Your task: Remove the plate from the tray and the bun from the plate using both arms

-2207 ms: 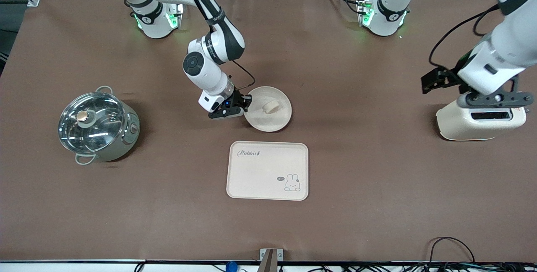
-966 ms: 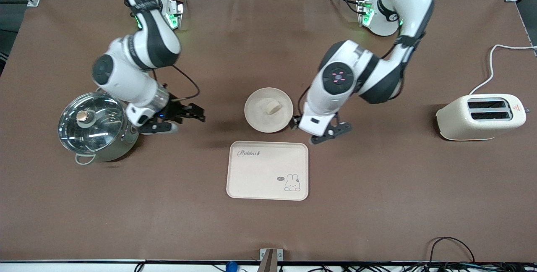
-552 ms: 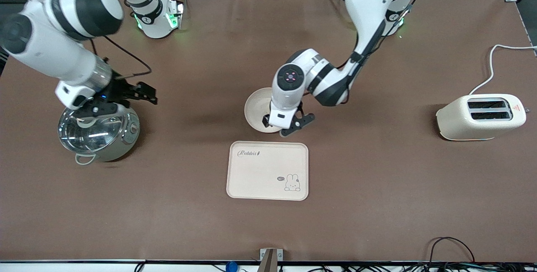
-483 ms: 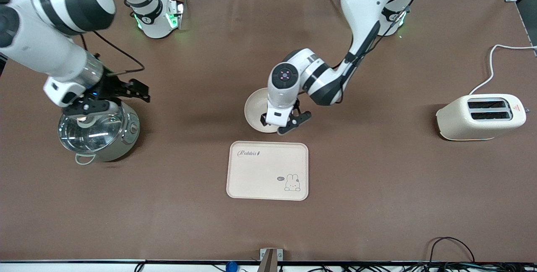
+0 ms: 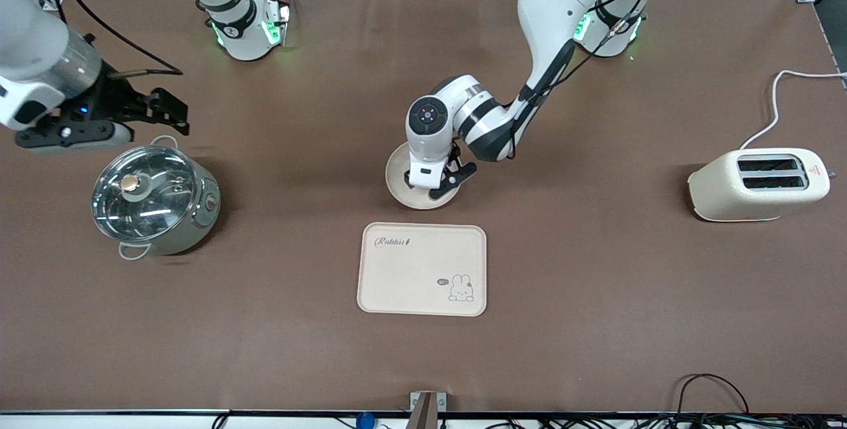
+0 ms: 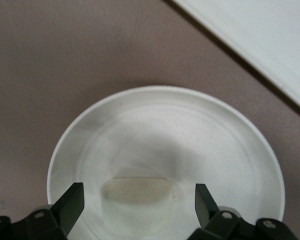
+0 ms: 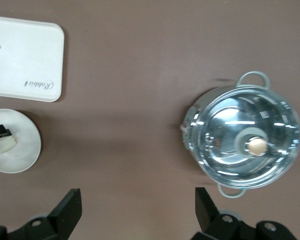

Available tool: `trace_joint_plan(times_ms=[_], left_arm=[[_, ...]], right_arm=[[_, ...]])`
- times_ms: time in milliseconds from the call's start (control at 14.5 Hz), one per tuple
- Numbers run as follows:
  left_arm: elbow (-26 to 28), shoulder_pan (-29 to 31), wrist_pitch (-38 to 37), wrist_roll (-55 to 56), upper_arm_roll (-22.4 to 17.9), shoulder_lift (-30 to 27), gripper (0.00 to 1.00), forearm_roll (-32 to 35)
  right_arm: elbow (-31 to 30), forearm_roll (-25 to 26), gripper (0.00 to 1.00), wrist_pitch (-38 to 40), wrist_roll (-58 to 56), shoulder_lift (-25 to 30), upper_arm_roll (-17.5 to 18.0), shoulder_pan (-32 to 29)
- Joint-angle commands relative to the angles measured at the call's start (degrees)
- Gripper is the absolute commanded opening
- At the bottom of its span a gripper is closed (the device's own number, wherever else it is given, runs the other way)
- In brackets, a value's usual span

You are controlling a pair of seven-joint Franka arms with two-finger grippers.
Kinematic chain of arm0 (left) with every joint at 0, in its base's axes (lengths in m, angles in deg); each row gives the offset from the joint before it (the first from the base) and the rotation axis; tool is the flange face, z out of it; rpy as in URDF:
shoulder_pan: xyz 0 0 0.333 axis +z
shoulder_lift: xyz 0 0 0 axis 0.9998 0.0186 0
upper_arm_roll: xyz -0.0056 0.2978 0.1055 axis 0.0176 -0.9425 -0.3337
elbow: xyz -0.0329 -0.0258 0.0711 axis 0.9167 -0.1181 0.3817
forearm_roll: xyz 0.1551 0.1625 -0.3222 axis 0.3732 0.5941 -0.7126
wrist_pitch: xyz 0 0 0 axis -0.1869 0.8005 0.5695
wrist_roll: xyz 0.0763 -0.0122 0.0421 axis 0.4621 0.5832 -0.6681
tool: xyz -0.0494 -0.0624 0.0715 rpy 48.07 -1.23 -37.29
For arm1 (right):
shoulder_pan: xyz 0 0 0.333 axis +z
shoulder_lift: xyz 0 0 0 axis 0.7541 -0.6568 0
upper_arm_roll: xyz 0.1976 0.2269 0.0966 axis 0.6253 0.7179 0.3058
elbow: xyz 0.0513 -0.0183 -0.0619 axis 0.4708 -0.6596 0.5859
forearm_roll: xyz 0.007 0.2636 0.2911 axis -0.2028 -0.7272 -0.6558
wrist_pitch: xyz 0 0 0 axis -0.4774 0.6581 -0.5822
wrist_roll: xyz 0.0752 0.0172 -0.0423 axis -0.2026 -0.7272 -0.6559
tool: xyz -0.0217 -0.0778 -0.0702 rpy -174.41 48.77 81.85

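While the left gripper [image 6: 139, 200] hangs low over the plate [image 6: 230, 145], jaws wide, the bun [image 6: 137, 189] lies right between them — long way across the gap. The right gripper [image 7: 135, 207], wide open too, is still on the move up near the pot [image 7: 245, 144].

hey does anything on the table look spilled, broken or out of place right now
Nothing stands out. The plate sits flat on the table beside the tray, the bun whole on it between the left hand's open fingers. The right hand moves open above the table by the pot.

One plate [image 5: 400, 185], one bun [image 6: 137, 192], one tray [image 5: 421, 269], one pot [image 5: 153, 200], one toaster [image 5: 757, 185], two arms [image 5: 549, 25].
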Motion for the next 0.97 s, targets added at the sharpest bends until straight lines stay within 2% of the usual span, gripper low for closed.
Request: trace_joint_plan(times_ms=[0, 69, 276, 345, 552, 759, 897], left_arm=[[1.34, -0.55, 2.21, 1.88, -0.25, 0.13, 0.84, 0.94], [1.35, -1.16, 2.65, 2.32, -0.25, 0.65, 0.8, 0.76], [1.35, -1.52, 3.27, 3.64, -0.34, 1.1, 0.58, 1.11], [1.35, -1.52, 3.27, 3.82, -0.25, 1.1, 0.52, 1.11], [1.26, -1.43, 2.48, 4.87, -0.25, 0.57, 0.39, 1.11], [0.47, -0.82, 0.9, 4.79, -0.52, -0.39, 0.38, 1.2], [0.47, -0.29, -0.06, 4.35, -1.39, -2.93, 0.39, 1.2]], right_arm=[[-0.12, 1.91, 1.0, 0.91, -0.13, 2.18, 1.14, -4.8], [-0.12, 1.83, 1.0, 0.91, -0.21, 2.36, 2.62, -8.92], [-0.03, 1.83, 1.0, 1.61, -1.09, 2.62, 16.31, -27.36], [0.23, 1.83, 1.0, 1.61, -1.18, 2.62, 17.92, -30.02], [1.2, 1.91, 1.0, 1.7, -2.32, 2.1, 17.84, -30.32], [1.11, 1.56, 1.0, 1.35, -2.24, 2.09, 17.93, -30.32], [1.11, 1.39, 1.0, 1.61, -2.33, 2.09, 17.93, -30.32]])
